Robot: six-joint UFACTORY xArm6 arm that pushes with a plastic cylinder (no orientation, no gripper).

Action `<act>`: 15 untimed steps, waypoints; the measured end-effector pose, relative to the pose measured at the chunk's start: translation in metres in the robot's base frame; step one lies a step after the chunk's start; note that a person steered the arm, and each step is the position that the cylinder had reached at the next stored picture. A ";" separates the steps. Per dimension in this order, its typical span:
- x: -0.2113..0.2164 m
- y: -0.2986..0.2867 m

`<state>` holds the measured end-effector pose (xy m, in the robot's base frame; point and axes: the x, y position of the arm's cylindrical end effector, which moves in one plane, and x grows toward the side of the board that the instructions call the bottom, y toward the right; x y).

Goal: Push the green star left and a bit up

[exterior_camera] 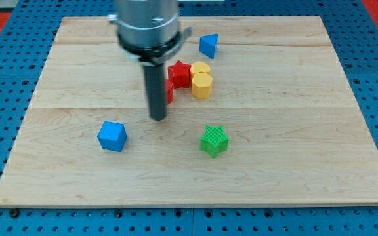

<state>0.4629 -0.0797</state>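
The green star [214, 140] lies on the wooden board [294, 98], a little right of centre and low in the view. My tip [158, 118] rests on the board to the star's upper left, about a block and a half away, not touching it. The dark rod rises from the tip to the arm's grey body at the view's top.
A blue cube [112, 136] lies left of my tip. Behind the rod are a red star [179, 72], a red block [168, 90] partly hidden by the rod, a yellow heart [201, 67] and a yellow hexagon [202, 85]. A blue triangular block [208, 45] sits higher up.
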 end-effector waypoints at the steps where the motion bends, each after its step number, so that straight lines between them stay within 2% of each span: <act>1: -0.019 -0.002; 2: -0.031 0.026; 4: -0.020 0.056; 5: -0.009 0.056; 8: -0.011 0.040; 9: -0.011 0.066; 11: -0.028 0.247; 12: 0.037 0.300; 13: 0.113 0.240; 14: 0.120 0.145; 15: 0.081 0.156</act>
<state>0.5435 0.0762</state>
